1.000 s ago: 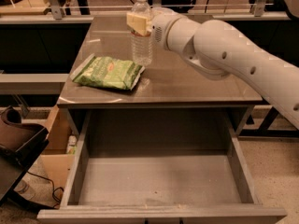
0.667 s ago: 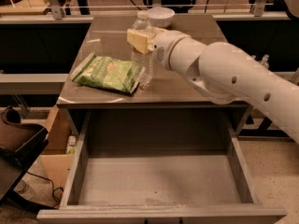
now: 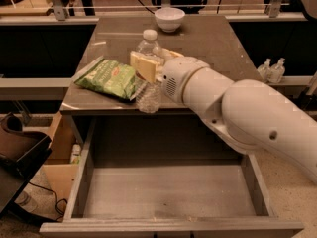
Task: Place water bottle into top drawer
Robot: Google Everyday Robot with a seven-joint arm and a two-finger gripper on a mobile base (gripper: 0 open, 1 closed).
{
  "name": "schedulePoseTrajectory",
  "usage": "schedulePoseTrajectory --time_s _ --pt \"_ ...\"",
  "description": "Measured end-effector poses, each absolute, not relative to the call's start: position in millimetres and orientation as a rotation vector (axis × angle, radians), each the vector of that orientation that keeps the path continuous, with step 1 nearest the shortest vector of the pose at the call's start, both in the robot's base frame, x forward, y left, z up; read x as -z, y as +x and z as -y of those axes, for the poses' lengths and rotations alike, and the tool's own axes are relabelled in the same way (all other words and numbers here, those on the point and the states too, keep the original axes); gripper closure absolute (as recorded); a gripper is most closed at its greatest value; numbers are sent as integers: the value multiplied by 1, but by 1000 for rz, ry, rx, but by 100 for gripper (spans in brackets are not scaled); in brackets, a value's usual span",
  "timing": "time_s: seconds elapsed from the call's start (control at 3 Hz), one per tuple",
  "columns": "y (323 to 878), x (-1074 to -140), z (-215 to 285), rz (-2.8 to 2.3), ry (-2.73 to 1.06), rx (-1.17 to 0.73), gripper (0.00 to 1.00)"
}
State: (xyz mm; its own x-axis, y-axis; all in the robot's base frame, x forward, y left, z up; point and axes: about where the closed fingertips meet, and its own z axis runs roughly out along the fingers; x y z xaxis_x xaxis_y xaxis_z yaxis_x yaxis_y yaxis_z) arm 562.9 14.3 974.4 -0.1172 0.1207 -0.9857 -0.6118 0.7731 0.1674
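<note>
Gripper (image 3: 157,66) clasps ribbed water bottle (image 3: 148,97) — at table (image 3: 223,38) edge.

robot lab: end effector (image 3: 148,67) over table (image 3: 218,38)

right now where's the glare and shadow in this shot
Camera view: warm, dim light; a pale sheen on the grey tabletop behind the green snack bag; the grey-brown wooden top drawer is darkest at its back, under the table; the gripper, at the table's front edge, holds the clear ribbed water bottle.
</note>
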Motion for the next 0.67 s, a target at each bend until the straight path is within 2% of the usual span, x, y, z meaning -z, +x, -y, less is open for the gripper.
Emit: schedulePoseTrajectory --time_s 0.67 --pt "528 -964 92 -1554 -313 -481 100"
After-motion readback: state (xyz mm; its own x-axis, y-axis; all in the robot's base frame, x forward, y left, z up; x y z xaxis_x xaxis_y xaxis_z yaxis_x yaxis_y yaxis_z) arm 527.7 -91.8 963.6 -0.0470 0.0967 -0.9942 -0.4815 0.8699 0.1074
